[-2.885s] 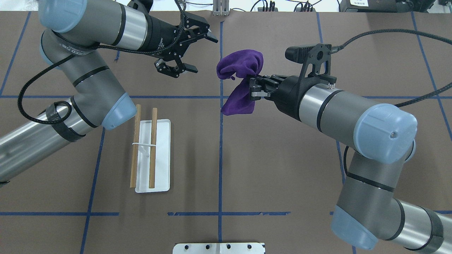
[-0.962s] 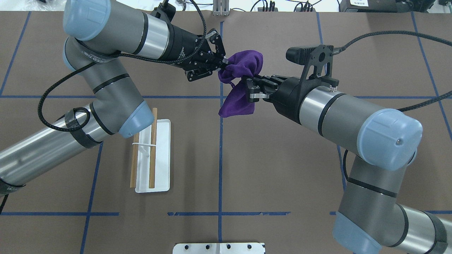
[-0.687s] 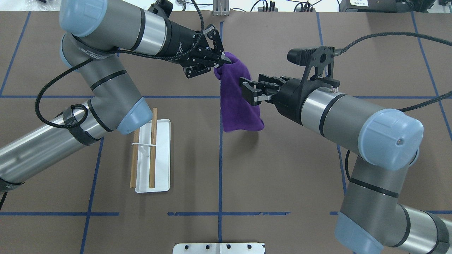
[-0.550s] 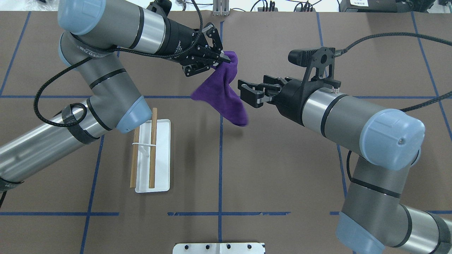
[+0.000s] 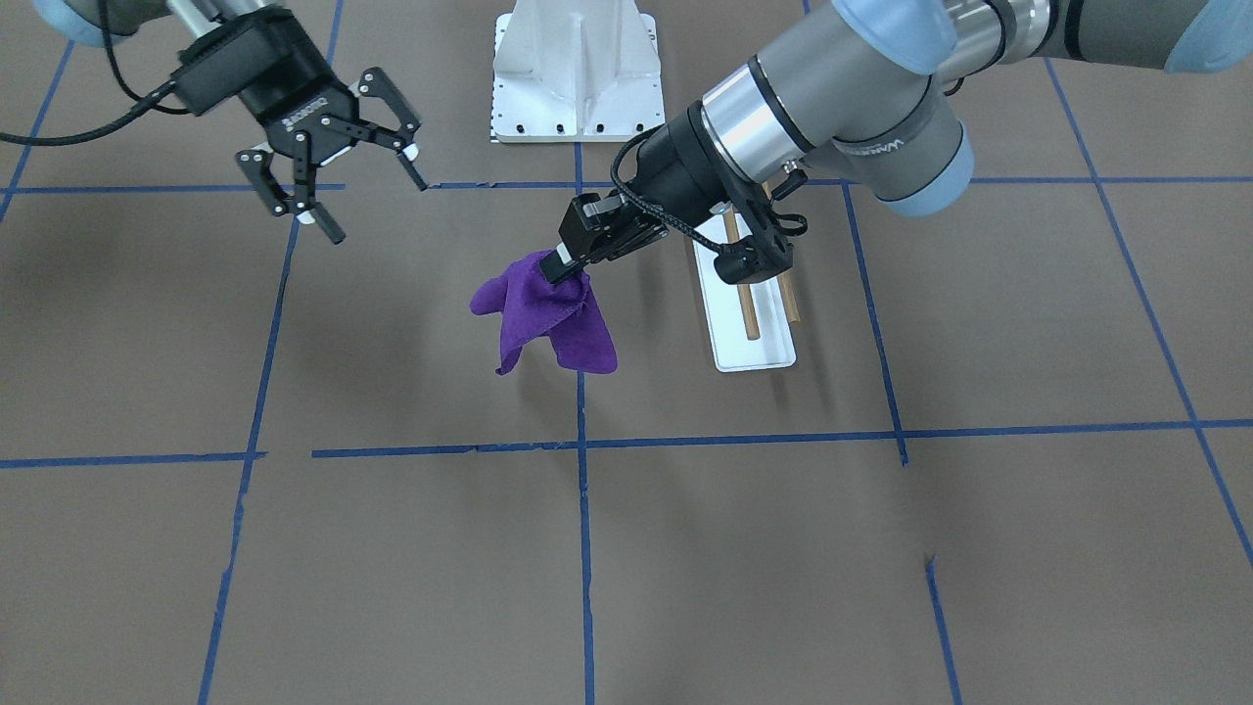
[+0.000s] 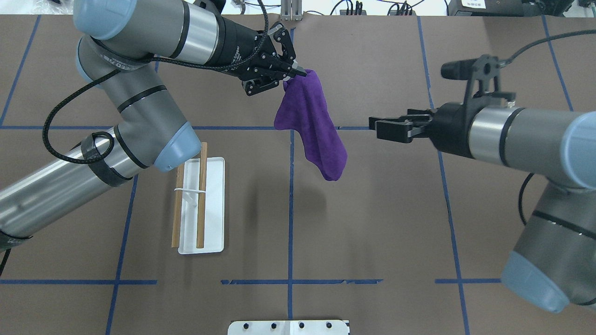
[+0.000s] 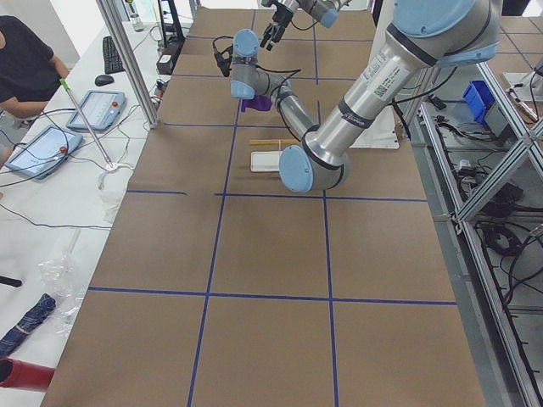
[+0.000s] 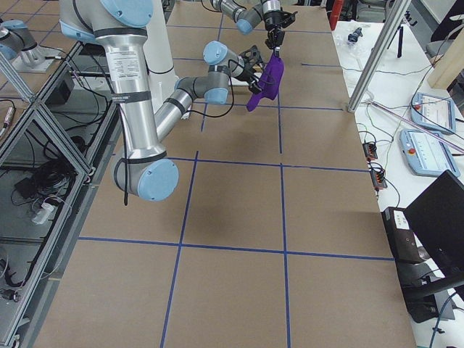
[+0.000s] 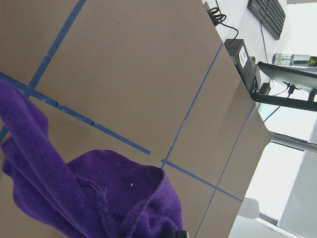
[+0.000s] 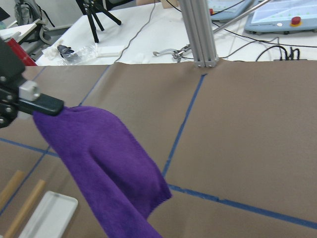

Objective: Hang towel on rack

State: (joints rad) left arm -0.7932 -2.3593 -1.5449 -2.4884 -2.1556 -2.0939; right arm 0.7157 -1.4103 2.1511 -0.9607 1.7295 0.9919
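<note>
The purple towel (image 6: 309,121) hangs in the air from my left gripper (image 6: 300,72), which is shut on its top corner over the table's far middle. It also shows in the front view (image 5: 548,318) under the left gripper (image 5: 560,264). My right gripper (image 6: 375,129) is open and empty, well to the right of the towel and apart from it; the front view (image 5: 377,208) shows its fingers spread. The rack (image 6: 212,204) stands to the near left, a white tray base with two wooden rods (image 6: 201,195). My left forearm partly covers its far end.
A white metal pedestal with bolts (image 5: 576,69) stands at the robot's side of the table. Blue tape lines cross the brown table cover (image 6: 372,223). An aluminium post (image 10: 198,32) stands at the far edge. An operator (image 7: 25,68) sits beyond the table.
My left gripper reached in and shut on the towel's corner. My right gripper let go, opened and drew back to the right. The towel unfolded and now hangs from the left gripper alone.
</note>
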